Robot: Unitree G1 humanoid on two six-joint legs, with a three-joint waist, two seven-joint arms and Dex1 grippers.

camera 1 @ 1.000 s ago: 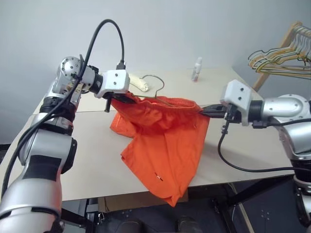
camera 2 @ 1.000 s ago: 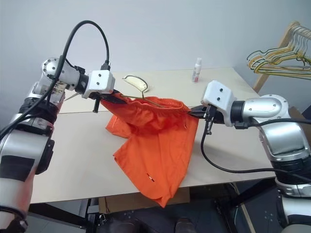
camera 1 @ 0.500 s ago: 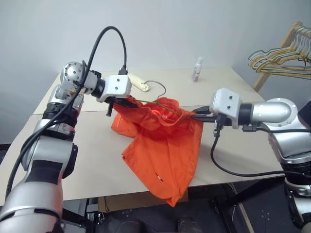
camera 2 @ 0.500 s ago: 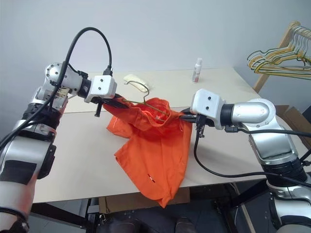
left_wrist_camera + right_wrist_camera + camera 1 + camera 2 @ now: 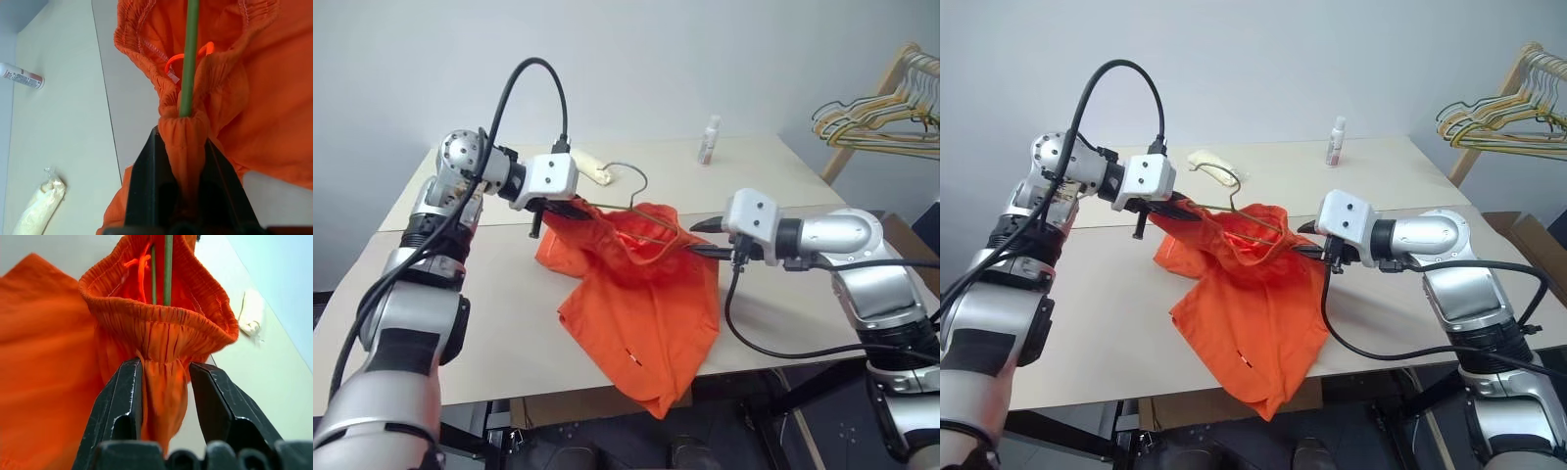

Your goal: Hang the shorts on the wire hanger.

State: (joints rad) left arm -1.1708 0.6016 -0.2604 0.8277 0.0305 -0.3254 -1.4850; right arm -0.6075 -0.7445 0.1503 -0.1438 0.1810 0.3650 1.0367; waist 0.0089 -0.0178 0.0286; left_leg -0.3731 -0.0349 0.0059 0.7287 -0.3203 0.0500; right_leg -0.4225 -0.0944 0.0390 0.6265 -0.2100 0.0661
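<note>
The orange shorts point(image 5: 641, 294) hang from their waistband over the table's front edge. My left gripper point(image 5: 576, 208) is shut on one end of the waistband together with the thin wire hanger point(image 5: 190, 58). The hanger's hook point(image 5: 643, 179) rises above the fabric and its wire runs inside the waist opening point(image 5: 167, 264). My right gripper point(image 5: 703, 238) stands open at the other side of the waistband. The gathered elastic point(image 5: 164, 333) lies between its two spread fingers point(image 5: 122, 401).
A beige table point(image 5: 489, 323) carries a small white bottle point(image 5: 709, 140) at the back and a white packet point(image 5: 595, 171) behind the hook. A wooden rack with bunched coloured hangers point(image 5: 881, 113) stands at the far right. A cardboard box sits under the table.
My right gripper has moved left toward the left one and opened its fingers. The waistband, stretched a second ago, has gone slack and bunched. The left gripper moved only a little.
</note>
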